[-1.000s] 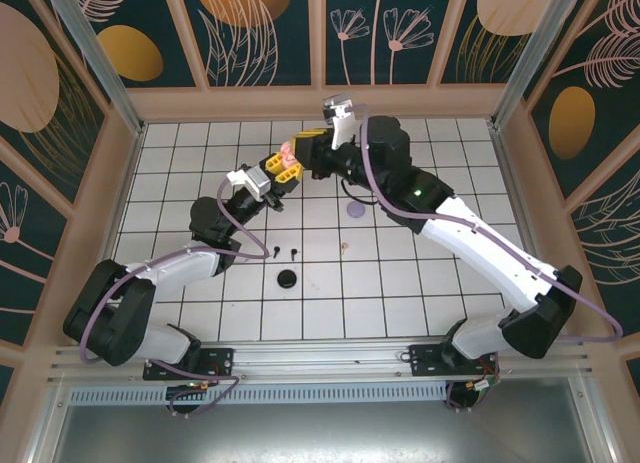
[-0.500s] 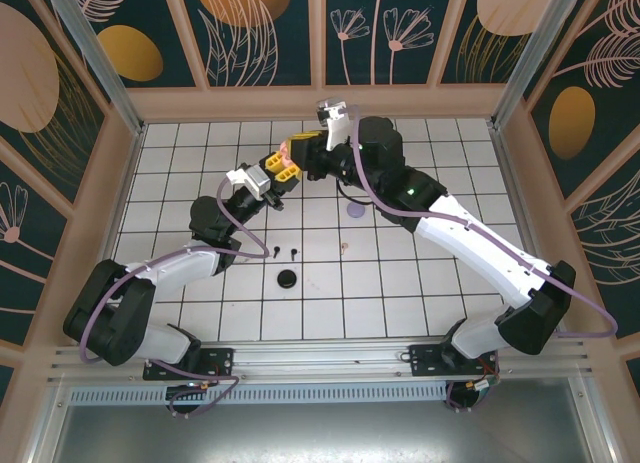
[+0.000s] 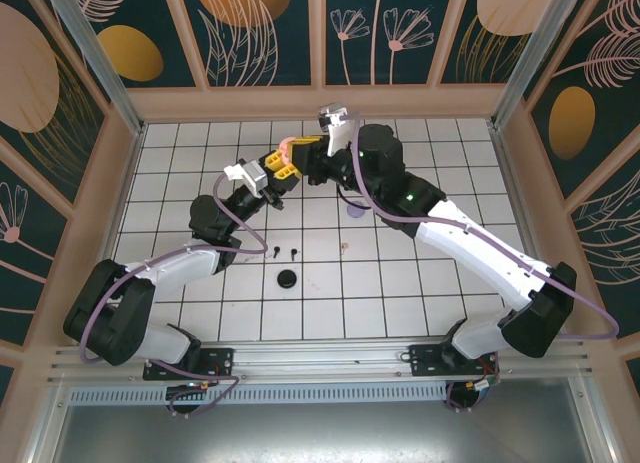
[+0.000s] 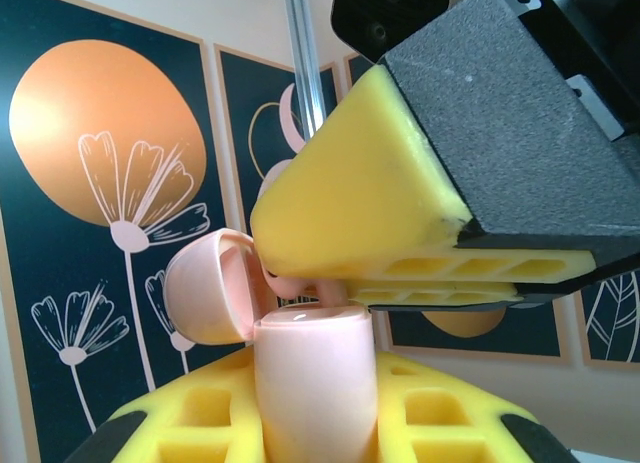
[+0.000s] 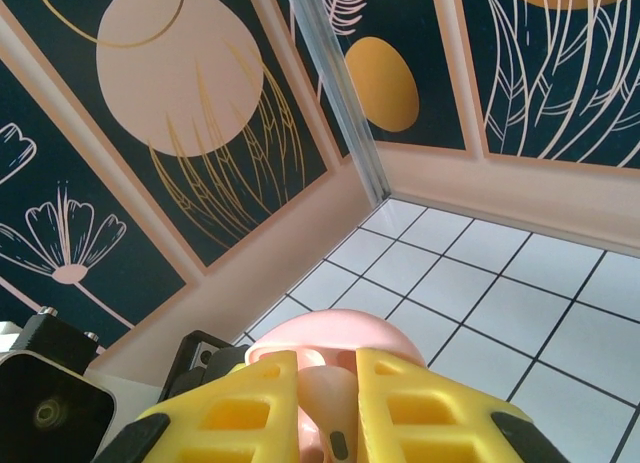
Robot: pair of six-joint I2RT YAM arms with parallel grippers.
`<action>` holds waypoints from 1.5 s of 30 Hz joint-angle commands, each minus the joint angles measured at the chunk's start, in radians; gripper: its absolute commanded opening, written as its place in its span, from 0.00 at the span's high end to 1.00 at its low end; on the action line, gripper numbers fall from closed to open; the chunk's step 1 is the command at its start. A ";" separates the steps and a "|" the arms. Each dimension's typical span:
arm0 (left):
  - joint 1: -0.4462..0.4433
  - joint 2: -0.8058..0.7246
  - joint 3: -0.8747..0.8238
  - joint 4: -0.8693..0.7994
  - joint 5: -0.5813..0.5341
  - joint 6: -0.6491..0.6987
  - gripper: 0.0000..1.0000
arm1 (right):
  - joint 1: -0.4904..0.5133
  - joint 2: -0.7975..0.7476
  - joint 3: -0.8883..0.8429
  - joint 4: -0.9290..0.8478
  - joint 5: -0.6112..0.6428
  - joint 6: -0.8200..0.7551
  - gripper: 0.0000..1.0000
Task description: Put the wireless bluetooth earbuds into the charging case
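Aloft, far centre: left gripper (image 4: pixel 315 428) clamped the open case (image 4: pixel 315 373); right gripper (image 5: pixel 328 423), pinching an earbud (image 5: pixel 326 391), likely needed aligned lowering.

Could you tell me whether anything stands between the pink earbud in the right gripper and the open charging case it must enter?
Nothing visible does. The small pink earbud, pinched in the right gripper, hangs over the mouth of the pink plastic charging case, whose lid is swung aside; the left gripper holds the case upright.
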 commanded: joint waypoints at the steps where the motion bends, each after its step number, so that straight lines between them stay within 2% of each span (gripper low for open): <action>1: -0.007 -0.002 0.048 0.075 0.015 -0.029 1.00 | 0.021 -0.012 -0.026 -0.014 -0.002 -0.027 0.83; 17: -0.008 0.005 0.035 0.039 0.039 -0.017 1.00 | 0.023 -0.046 0.040 0.054 0.053 -0.004 0.87; 25: -0.009 0.005 0.027 0.029 0.049 -0.014 1.00 | 0.023 -0.070 0.049 0.114 0.030 0.025 0.87; 45: -0.011 -0.017 0.038 0.011 0.054 -0.005 1.00 | 0.023 -0.101 -0.068 0.138 -0.009 0.067 0.87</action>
